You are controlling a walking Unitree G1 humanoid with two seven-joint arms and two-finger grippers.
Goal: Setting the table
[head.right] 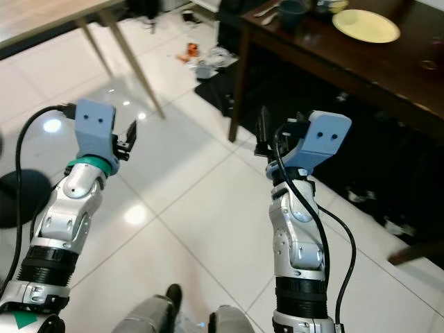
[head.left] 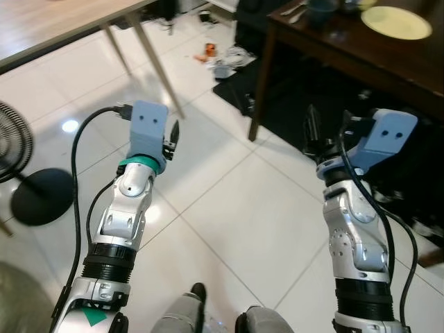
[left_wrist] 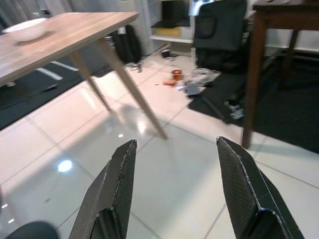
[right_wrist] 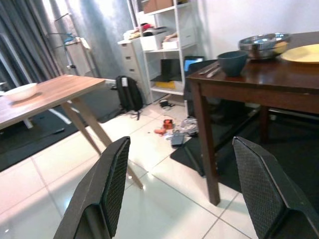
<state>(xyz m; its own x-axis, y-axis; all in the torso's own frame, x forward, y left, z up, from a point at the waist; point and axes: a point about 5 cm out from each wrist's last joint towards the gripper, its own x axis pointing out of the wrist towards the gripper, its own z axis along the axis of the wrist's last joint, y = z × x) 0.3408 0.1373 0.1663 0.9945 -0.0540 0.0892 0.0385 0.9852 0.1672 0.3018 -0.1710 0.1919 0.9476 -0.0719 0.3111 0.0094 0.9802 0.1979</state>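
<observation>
Both silver arms rise from the lower edge of the head views, forearms lifted over the white tiled floor [head.left: 229, 229] and neither carrying anything. On the robot's left, a light wooden bench with splayed legs [left_wrist: 65, 30] holds a white bowl [left_wrist: 25, 29] near its far end. The left end effector [left_wrist: 174, 194] hovers above the tiles, pointing toward that bench's leg, its two black fingers spread wide with nothing between them. Further right, the right end effector [right_wrist: 192, 194] is raised at a similar height, fingers likewise spread apart and empty, aimed at the corner of a dark brown wooden bench [right_wrist: 249, 82]. On that bench stand a dark teal bowl [right_wrist: 233, 62], a shiny metal bowl [right_wrist: 264, 45] and a pale yellow round plate [head.left: 395, 22], with cutlery lying just beside the teal bowl. Some loose clutter lies on the floor between the two benches. Judging by this, setting the table has barely begun from the robot's side: nothing is gripped, and the robot stands well apart from both benches, so approaching and picking up an item remains.
</observation>
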